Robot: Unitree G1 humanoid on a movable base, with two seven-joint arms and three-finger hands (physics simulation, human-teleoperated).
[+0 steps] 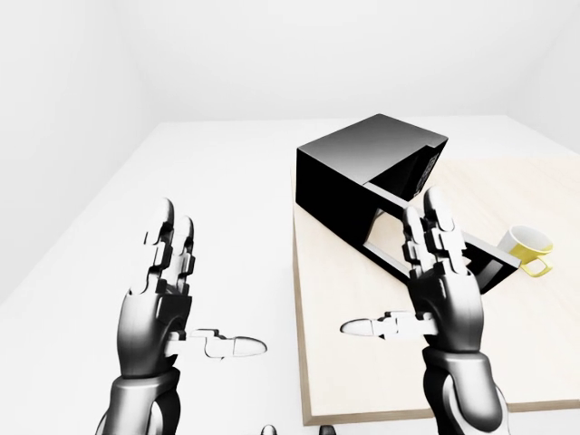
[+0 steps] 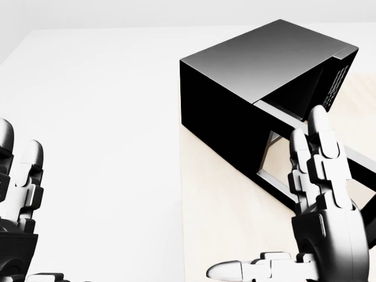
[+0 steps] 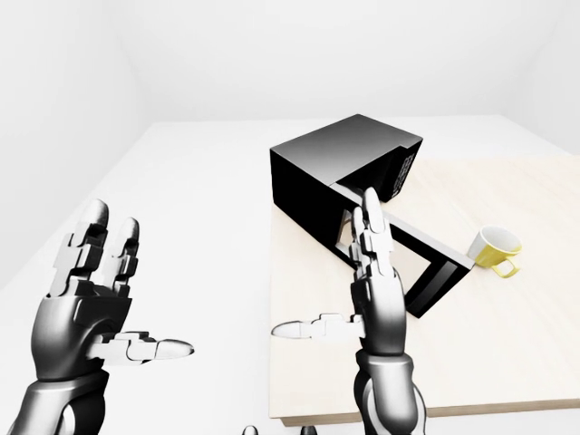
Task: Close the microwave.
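A black microwave (image 1: 367,168) stands on the pale wooden table (image 1: 344,290), near the table's left edge. Its windowed door (image 3: 419,263) hangs open, swung out toward the lower right. My right hand (image 1: 410,276) is raised and open, fingers straight up and thumb out to the left. It overlaps the door in all three views, and I cannot tell whether they touch. My left hand (image 1: 181,290) is open too, held up left of the table over the white floor, well away from the microwave.
A yellow mug (image 1: 528,245) sits on the table just right of the open door's far end. The table's left edge (image 1: 297,344) runs down the middle of the view. White floor and white walls lie all around.
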